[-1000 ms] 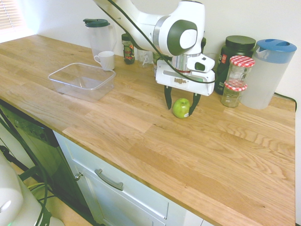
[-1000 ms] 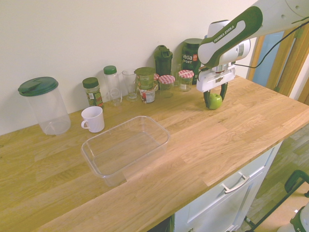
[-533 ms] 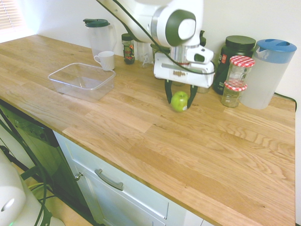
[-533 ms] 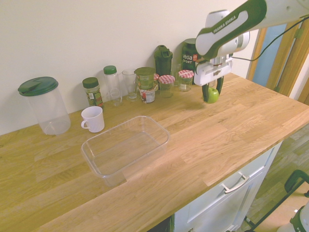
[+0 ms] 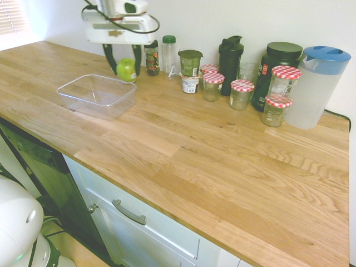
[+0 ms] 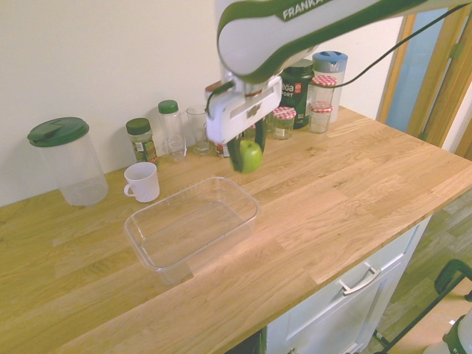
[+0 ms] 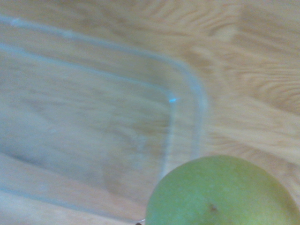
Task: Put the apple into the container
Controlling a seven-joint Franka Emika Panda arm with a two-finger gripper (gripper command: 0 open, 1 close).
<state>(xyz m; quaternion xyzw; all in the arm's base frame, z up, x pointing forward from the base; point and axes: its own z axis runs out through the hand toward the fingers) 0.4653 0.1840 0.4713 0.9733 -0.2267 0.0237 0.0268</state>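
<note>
A: Second exterior view: gripper [image 6: 248, 156] clamped on the apple [image 6: 251, 155], raised off the counter beside the container's [image 6: 155, 254] far corner.

B: Around it? White mug [image 6: 141, 181], jars [image 6: 283, 122] along the wall; container interior unobstructed, wrist view blurry.

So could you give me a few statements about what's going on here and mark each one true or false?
1. The gripper holds the apple above the worktop. True.
2. The apple already lies inside the container. False: it hangs in the air near one end of the container.
3. The container has nothing in it. True.
4. The white mug stands inside the container. False: it stands on the wooden counter, beside it.
5. The pitcher by the jars has a red lid. False: it is blue.
</note>
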